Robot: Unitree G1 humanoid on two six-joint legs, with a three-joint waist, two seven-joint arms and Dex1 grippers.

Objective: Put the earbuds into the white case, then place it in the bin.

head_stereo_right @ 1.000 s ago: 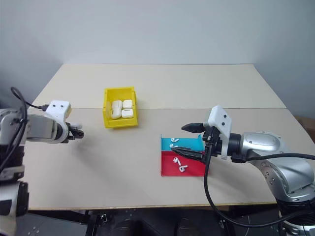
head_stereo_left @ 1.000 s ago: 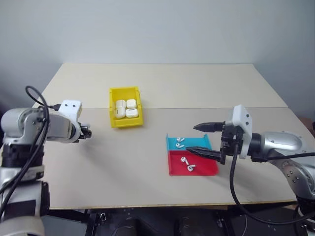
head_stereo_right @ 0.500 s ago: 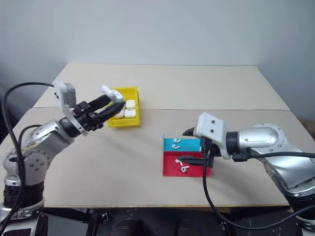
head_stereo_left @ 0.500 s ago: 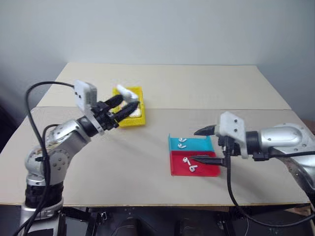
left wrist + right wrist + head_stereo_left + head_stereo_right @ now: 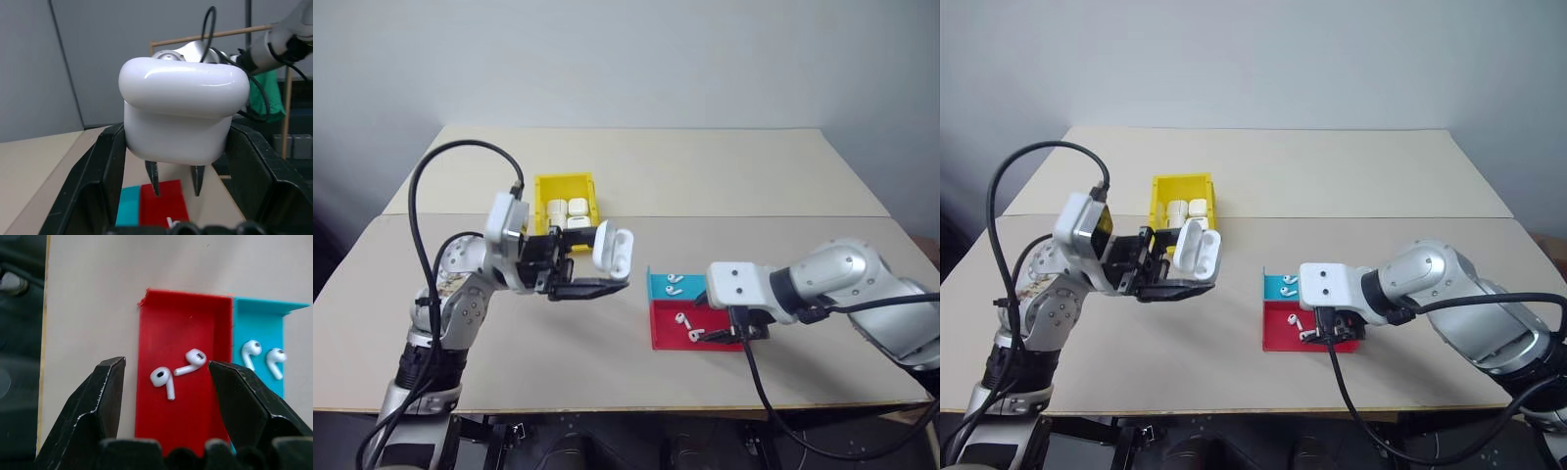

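Spare cases [image 5: 566, 208] in bin [image 5: 544, 188], tray [image 5: 658, 331] nearby

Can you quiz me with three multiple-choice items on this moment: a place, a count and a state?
1. Where is the case that the left gripper holds?
A. in the air between the bin and the tray
B. lying in the tray
C. on the table's far edge

2. How many earbuds lie in the tray's red half?
A. none
B. two
C. four

3. How do the right gripper's jaws stand?
A. open on either side of the red half's earbuds
B. shut on one earbud
C. shut on the case

Key: 1 A, the head views show it held up off the table; 2 B, the right wrist view shows a pair there; 3 A, a finger shows on each side of them.
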